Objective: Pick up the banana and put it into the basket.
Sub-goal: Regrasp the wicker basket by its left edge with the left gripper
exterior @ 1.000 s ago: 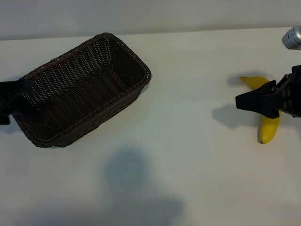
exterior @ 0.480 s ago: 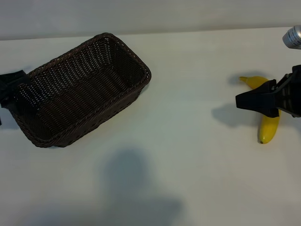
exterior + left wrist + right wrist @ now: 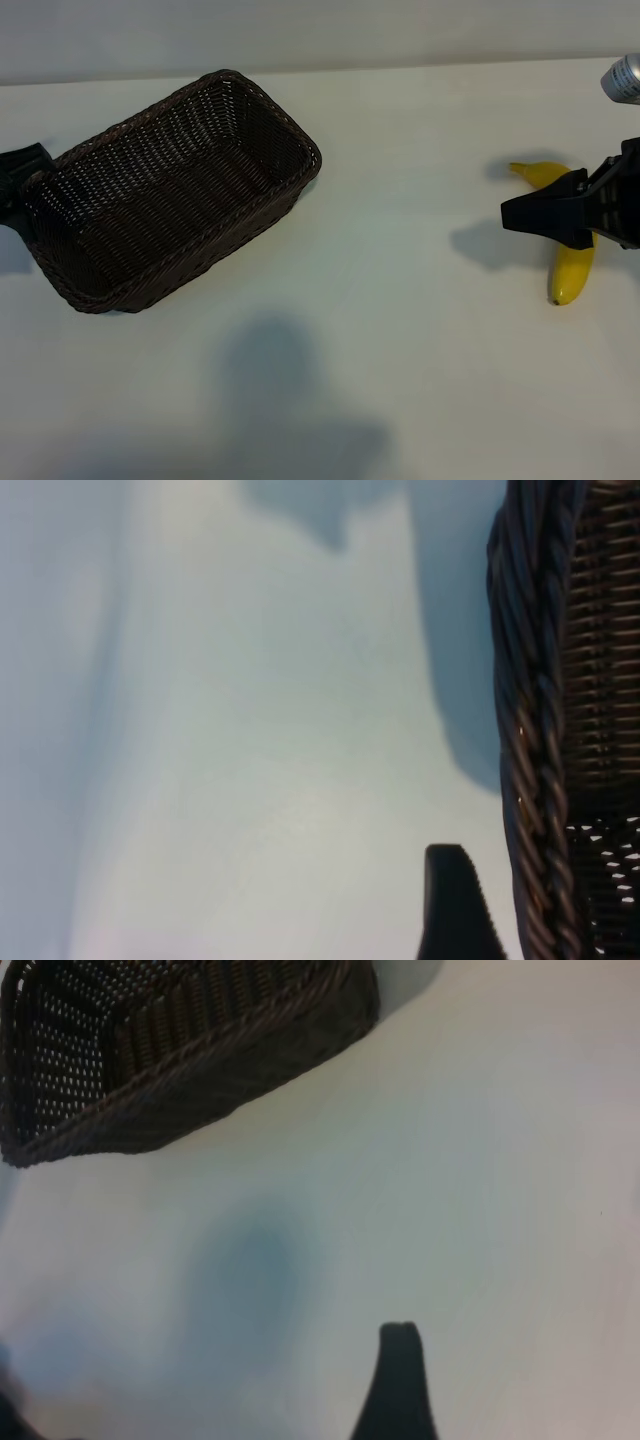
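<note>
At the right edge, the right hand, released, hangs over the banana, which lies top-to-bottom; the left hand, far left beside the basket, is released too.

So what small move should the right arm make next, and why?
Probably lower the right end effector onto the banana. It hangs open over the banana's middle, the banana lies flat on the table, nothing is held, and the basket is empty. The left end effector sits at the basket's far end.
</note>
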Available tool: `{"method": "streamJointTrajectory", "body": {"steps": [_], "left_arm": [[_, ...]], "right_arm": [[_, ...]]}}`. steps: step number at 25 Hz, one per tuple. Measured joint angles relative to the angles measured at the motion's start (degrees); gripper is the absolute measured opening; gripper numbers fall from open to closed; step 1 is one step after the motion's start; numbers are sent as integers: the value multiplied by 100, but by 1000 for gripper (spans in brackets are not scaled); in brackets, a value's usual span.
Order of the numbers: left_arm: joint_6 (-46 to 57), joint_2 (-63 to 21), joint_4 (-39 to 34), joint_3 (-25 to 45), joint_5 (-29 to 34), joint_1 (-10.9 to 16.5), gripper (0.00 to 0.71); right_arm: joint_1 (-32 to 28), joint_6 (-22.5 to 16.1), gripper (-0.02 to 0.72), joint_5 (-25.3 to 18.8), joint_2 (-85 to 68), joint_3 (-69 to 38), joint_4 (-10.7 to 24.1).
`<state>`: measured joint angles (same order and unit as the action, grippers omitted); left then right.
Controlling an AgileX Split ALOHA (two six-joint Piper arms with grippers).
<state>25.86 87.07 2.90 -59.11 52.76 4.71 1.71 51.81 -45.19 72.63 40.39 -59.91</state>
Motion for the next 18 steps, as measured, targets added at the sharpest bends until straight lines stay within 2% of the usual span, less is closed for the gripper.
{"method": "streamJointTrajectory", "body": {"steps": [18], "left_arm": [[43,712,56,-6,-157,0,456]], "right_arm": [[0,-6,594,12,0,0,0]]}}
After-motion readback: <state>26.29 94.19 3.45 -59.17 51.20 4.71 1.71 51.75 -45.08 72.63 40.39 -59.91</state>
